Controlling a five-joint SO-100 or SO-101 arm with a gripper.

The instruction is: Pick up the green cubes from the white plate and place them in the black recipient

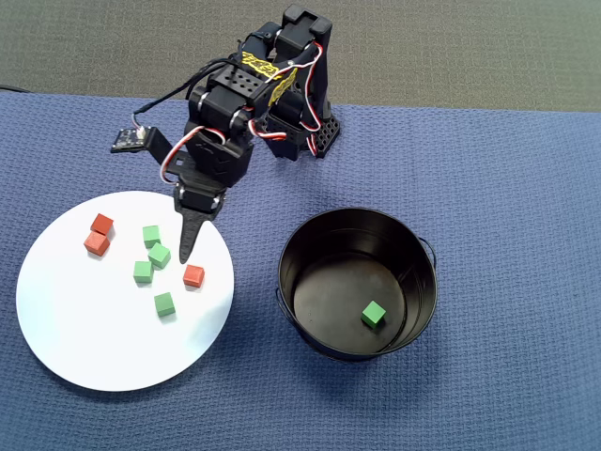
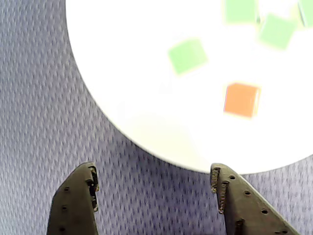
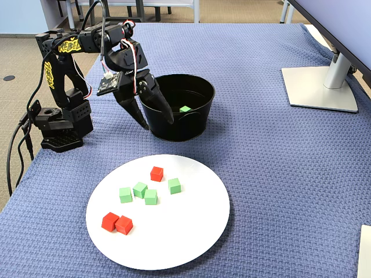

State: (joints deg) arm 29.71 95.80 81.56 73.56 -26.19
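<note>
One green cube is lying inside the black recipient, on its shiny floor toward the right side in the overhead view; this portion of the task is judged done.

Four green cubes are remaining on the white plate:
- one nearest the plate's top in the overhead view;
- one just below it, close to the fingertip;
- one just beside that, to its lower left;
- one lowest, standing slightly apart.

Three red cubes are sharing the plate: two touching as a pair near the left rim, one single to the right of the green group. These are not to be moved.

Gripper: the fingers are standing apart and holding nothing, with bare blue cloth and the plate's edge showing between them in the wrist view. In the fixed view the gripper is hanging above the plate, near its edge.

Judgement: roughly one fifth complete; the next pick is not yet begun.

Writing: a yellow label on the arm is carrying dark lettering, too small to read. No other brands or text are showing.
</note>
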